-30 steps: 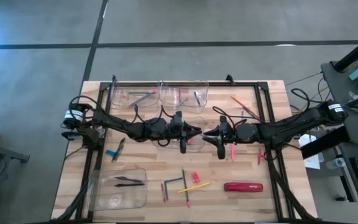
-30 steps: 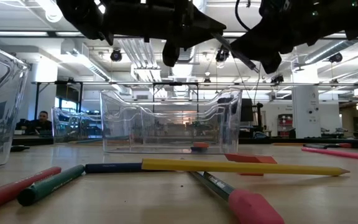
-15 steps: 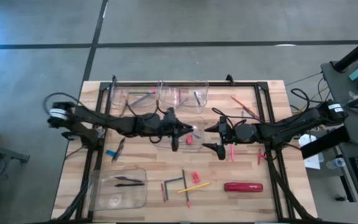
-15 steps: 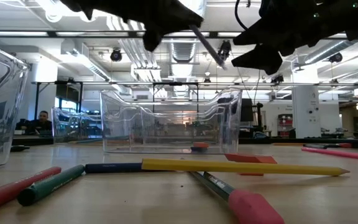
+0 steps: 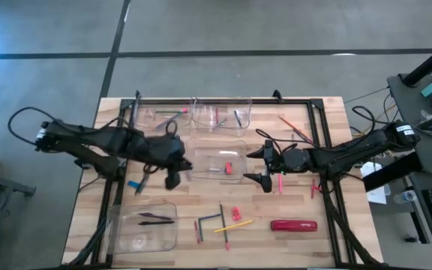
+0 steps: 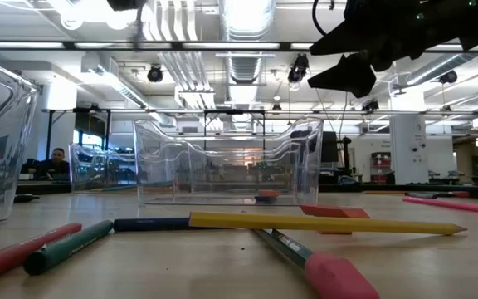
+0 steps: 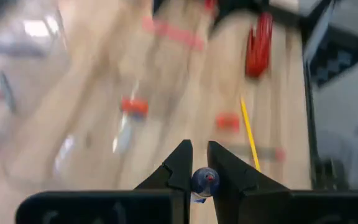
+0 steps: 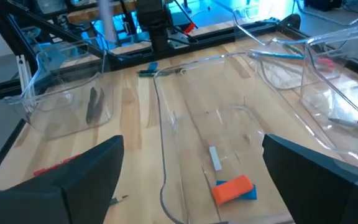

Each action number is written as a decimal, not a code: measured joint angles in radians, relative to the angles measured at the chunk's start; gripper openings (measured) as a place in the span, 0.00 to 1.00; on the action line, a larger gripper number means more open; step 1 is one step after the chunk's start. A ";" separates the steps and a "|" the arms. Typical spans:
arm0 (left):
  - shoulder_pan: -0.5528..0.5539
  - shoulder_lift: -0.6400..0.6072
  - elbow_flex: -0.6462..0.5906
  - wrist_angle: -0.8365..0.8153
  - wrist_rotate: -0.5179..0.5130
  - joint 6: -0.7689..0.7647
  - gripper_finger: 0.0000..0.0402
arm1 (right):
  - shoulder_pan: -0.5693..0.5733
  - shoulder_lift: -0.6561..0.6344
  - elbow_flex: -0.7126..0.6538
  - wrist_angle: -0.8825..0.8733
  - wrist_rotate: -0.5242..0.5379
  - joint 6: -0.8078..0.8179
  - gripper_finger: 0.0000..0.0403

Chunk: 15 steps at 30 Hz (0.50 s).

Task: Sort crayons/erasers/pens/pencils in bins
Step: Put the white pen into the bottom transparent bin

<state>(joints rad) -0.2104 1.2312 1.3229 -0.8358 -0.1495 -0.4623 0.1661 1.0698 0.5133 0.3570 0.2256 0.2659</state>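
Logging right gripper (image 5: 252, 166) hanging just beside the centre bin (image 5: 203, 171), on the robot's-right side of it, above the table (image 5: 291, 199). Showing fingers spread wide in the right wrist view, gripping nothing, pointing into that bin.

Logging left gripper (image 5: 172, 180) hanging off the opposite, robot's-left side of the centre bin, near its front corner. Showing fingers (image 7: 180, 163) nearly together in the left wrist view, pinching a small round blue-grey stick end (image 7: 204, 180). Not managing to tell pen from pencil, seeing it end-on only.

Finding one orange eraser (image 5: 229, 166) lying inside the centre bin, on its floor, toward the right gripper's side. Same eraser showing in the right wrist view (image 8: 234, 188) and the low view (image 6: 265, 195).

Spotting a yellow pencil (image 5: 237, 223) and another eraser (image 5: 236, 213) lying loose on the table in front of the centre bin, well apart from it. Spotting a large red oblong (image 5: 293, 225) beyond those, toward the robot's right.

Seeing two more bins (image 5: 156, 118) standing side by side behind the centre bin, and a fourth bin (image 5: 130, 238) in front of it, toward the robot's left, holding dark sticks.
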 joint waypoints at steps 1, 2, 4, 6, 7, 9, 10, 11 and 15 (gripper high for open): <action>-0.022 0.010 0.024 -0.062 0.005 -0.024 0.05 | 0.000 0.000 0.002 -0.008 0.000 0.006 0.92; -0.049 0.024 0.040 -0.125 0.014 -0.053 0.05 | 0.000 0.000 0.002 -0.012 0.000 0.011 0.92; -0.097 0.056 0.058 -0.215 0.042 -0.114 0.05 | 0.000 0.000 0.002 -0.012 0.000 0.014 0.92; -0.142 0.088 0.063 -0.263 0.086 -0.161 0.05 | 0.000 0.000 0.001 -0.013 0.000 0.015 0.92; -0.165 0.102 0.062 -0.285 0.111 -0.186 0.05 | 0.000 0.000 0.001 -0.015 0.000 0.015 0.92; -0.202 0.142 0.061 -0.317 0.158 -0.224 0.05 | 0.000 0.000 0.000 -0.021 0.000 0.015 0.92; -0.219 0.165 0.060 -0.337 0.183 -0.244 0.05 | 0.000 0.000 0.000 -0.020 0.000 0.021 0.92; -0.234 0.185 0.060 -0.359 0.207 -0.262 0.05 | 0.000 0.000 0.000 -0.023 0.000 0.025 0.92; -0.279 0.261 0.059 -0.418 0.265 -0.288 0.07 | 0.000 0.000 0.000 -0.039 0.000 0.026 0.92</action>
<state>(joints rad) -0.4894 1.4921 1.3823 -1.2538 0.1151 -0.7502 0.1661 1.0698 0.5131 0.3181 0.2260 0.2916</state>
